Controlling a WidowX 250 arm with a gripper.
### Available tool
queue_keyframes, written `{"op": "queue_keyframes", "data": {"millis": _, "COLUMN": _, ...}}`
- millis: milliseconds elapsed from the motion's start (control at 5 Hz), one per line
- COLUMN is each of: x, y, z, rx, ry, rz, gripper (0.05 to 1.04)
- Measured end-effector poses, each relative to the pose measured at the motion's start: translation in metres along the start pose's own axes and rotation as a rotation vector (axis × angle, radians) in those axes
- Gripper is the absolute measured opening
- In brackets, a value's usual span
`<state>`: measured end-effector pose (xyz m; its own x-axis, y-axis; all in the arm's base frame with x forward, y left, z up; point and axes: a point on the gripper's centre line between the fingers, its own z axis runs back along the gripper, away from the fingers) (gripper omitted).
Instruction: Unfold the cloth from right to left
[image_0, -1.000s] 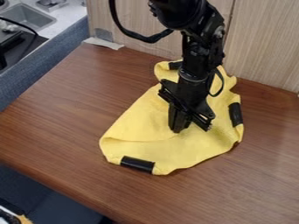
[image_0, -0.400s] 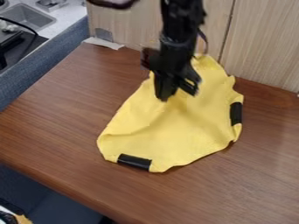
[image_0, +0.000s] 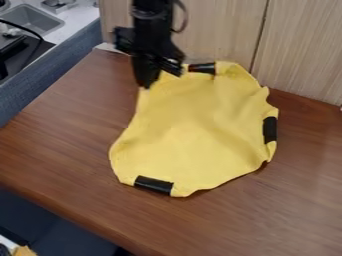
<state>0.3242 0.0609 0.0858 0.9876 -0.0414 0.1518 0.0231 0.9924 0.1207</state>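
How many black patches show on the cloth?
3: a far patch, a right patch and a near patch along the edge of the cloth. The hand may hide another.

"Where could a hand get through?"

"Over the table (image_0: 73, 135), between the cloth (image_0: 190, 125) and the near edge."

"And at the back?"

"Tight there. The wooden panel (image_0: 304, 50) rises just behind the cloth's far end, and the gripper (image_0: 147, 85) blocks one far corner, its arm (image_0: 152, 20) above."
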Motion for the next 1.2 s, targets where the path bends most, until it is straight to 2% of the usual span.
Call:
{"op": "queue_keyframes", "data": {"millis": 200, "x": -0.013, "y": 0.032, "z": -0.006, "rx": 0.012, "ry": 0.026, "rz": 0.122, "gripper": 0.055}}
{"op": "queue_keyframes", "data": {"millis": 600, "x": -0.04, "y": 0.074, "z": -0.052, "rx": 0.034, "ry": 0.141, "rz": 0.263, "gripper": 0.054}}
{"op": "queue_keyframes", "data": {"millis": 800, "x": -0.054, "y": 0.078, "z": -0.076, "rx": 0.025, "ry": 0.195, "rz": 0.325, "gripper": 0.076}}
{"op": "queue_keyframes", "data": {"millis": 1000, "x": -0.06, "y": 0.08, "z": -0.075, "rx": 0.073, "ry": 0.236, "rz": 0.356, "gripper": 0.222}}
{"op": "queue_keyframes", "data": {"millis": 1200, "x": -0.057, "y": 0.076, "z": -0.074, "rx": 0.104, "ry": 0.241, "rz": 0.313, "gripper": 0.476}}
